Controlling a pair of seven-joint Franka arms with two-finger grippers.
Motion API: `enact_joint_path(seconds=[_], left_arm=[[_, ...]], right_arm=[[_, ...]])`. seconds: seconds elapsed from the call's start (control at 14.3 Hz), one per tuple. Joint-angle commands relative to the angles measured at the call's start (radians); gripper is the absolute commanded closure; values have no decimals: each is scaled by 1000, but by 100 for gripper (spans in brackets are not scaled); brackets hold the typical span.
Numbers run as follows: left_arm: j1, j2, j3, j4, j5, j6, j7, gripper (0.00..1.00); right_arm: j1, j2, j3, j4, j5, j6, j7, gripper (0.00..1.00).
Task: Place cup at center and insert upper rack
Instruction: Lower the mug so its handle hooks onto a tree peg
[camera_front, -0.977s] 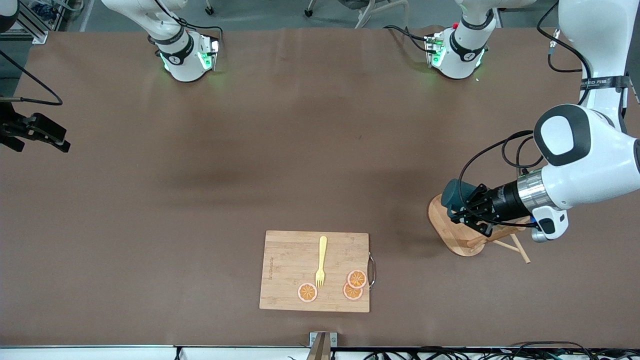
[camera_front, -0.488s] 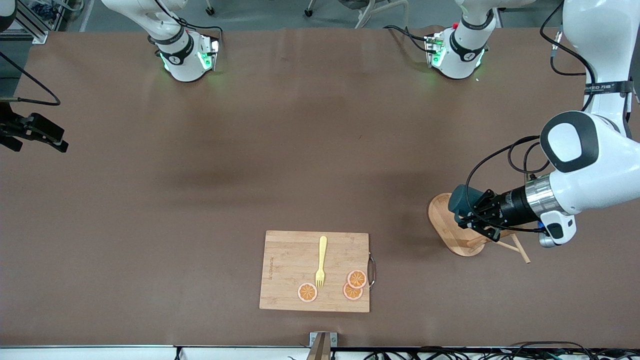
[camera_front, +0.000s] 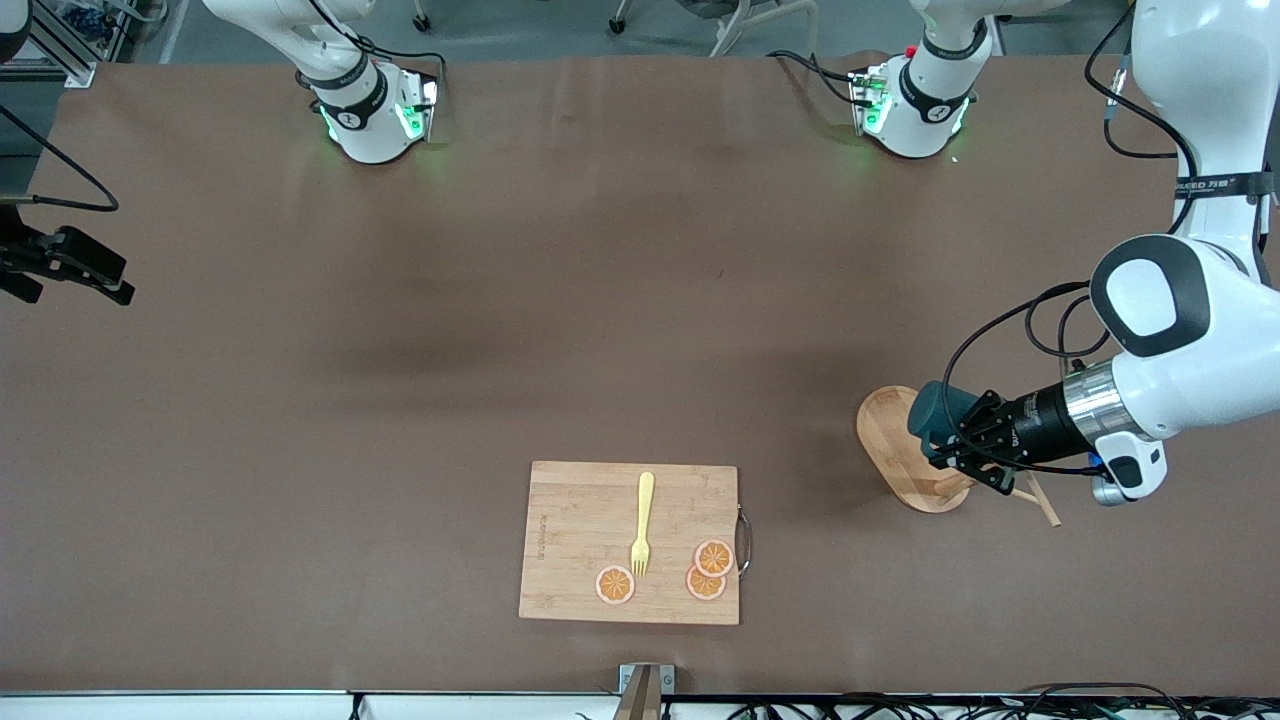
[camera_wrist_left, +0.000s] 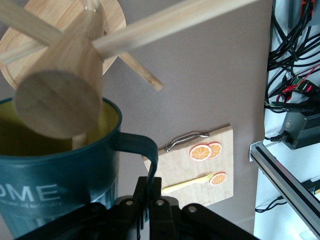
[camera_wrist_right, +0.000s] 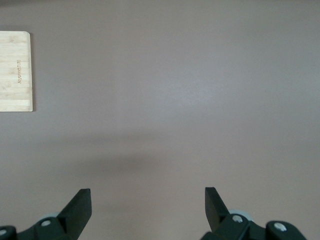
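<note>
The left gripper (camera_front: 962, 447) pinches the teal cup (camera_front: 933, 412) by its handle above the bamboo mug tree (camera_front: 905, 455), while the right gripper (camera_wrist_right: 147, 206) waits with fingers spread wide.

Bench (camera_front: 600, 300) bare brown across its middle and toward the right arm's end; open passage there. Only clutter: cutting board (camera_front: 628, 542) at 6 o'clock of bench centre, carrying fork (camera_front: 642, 523) and orange slices (camera_front: 706, 572), all low.

Upper rack (camera_front: 905, 460) toward the left arm's end at 4 o'clock; pegs jut sideways. Left pincer (camera_front: 950, 445) holds cup (camera_front: 935, 412) over its base, post (camera_wrist_left: 62, 95) crowding the cup's mouth.

Right pincer (camera_wrist_right: 147, 207) spread above bare bench at 9 o'clock edge.
</note>
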Motion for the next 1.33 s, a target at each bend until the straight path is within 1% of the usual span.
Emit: enact_joint_path(seconds=[0.0, 0.49, 0.63, 0.7, 0.77, 0.84, 0.91, 0.98, 1.05, 1.19, 1.26], left_arm=[[12, 16, -4, 21, -21, 2, 30, 99], [21, 28, 0, 21, -21, 20, 74, 97], [26, 28, 0, 21, -20, 20, 74, 95], [26, 28, 0, 21, -20, 20, 74, 87], [26, 28, 0, 23, -20, 20, 76, 73], [26, 28, 0, 23, -18, 22, 78, 47], [26, 25, 0, 26, -18, 22, 87, 28], [26, 25, 2, 41, -7, 22, 91, 5], [22, 25, 2, 49, -6, 22, 87, 0], [22, 22, 3, 52, 6, 22, 87, 0], [22, 20, 3, 59, 31, 22, 82, 0]], right_arm=[[-2, -21, 0, -13, -10, -1, 3, 0], [0, -21, 0, -13, -8, -9, 3, 0], [0, -21, 0, -13, -8, -15, 3, 0], [0, -21, 0, -13, -8, -18, 3, 0], [0, -21, 0, -13, -8, -18, 3, 0], [0, -21, 0, -13, -8, -16, 3, 0], [0, -21, 0, -13, -8, -16, 5, 0], [0, -21, 0, -13, -10, -16, 3, 0], [0, -21, 0, -13, -10, -18, 3, 0], [1, -21, 0, -13, -10, -18, 3, 0], [1, -21, 1, -13, -11, -16, 3, 0]])
